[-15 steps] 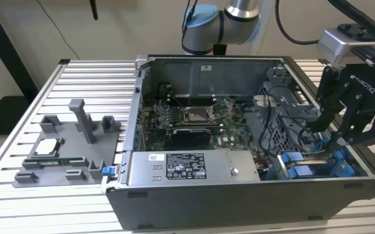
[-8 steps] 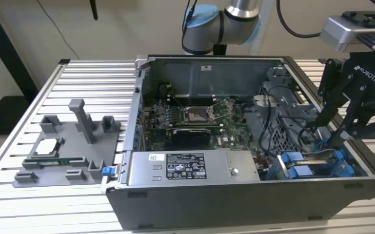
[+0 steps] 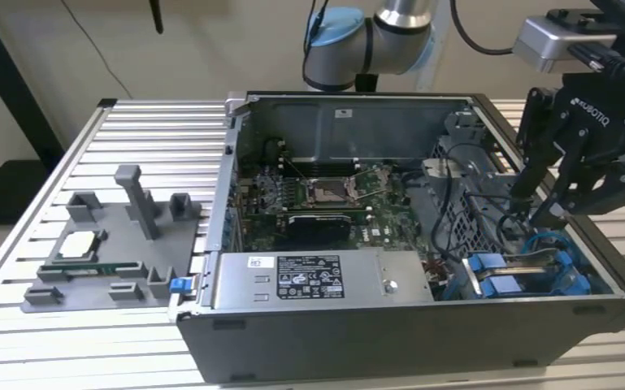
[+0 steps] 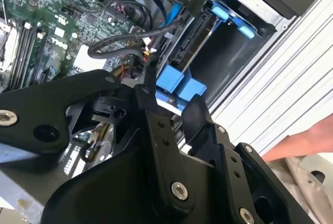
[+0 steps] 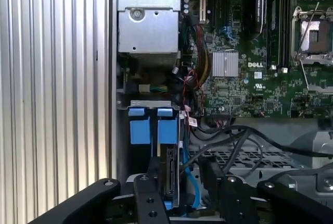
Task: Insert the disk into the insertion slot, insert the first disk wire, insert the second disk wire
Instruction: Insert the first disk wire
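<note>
The disk (image 5: pixel 170 174) stands on edge inside the insertion slot (image 5: pixel 148 103), a grey bay at the case's front corner. Its blue carrier tabs (image 5: pixel 151 130) face up. In the first wrist view my gripper (image 5: pixel 182 174) hangs open just above it. One finger is beside the disk's edge and the other finger is beyond a blue cable (image 5: pixel 190 185). Black wires (image 5: pixel 223 140) loop close by. In the exterior view the gripper (image 3: pixel 535 210) hovers over the blue fittings (image 3: pixel 507 280) at the exterior view's right. The second wrist view shows the fingers (image 4: pixel 148 96) apart above the tabs (image 4: pixel 177 86).
The open case holds the motherboard (image 3: pixel 323 195) and a labelled power supply (image 3: pixel 312 280). A grey fixture (image 3: pixel 117 244) with small parts sits on the ribbed table at the exterior view's left. A person's hand (image 4: pixel 302 140) shows beside the case.
</note>
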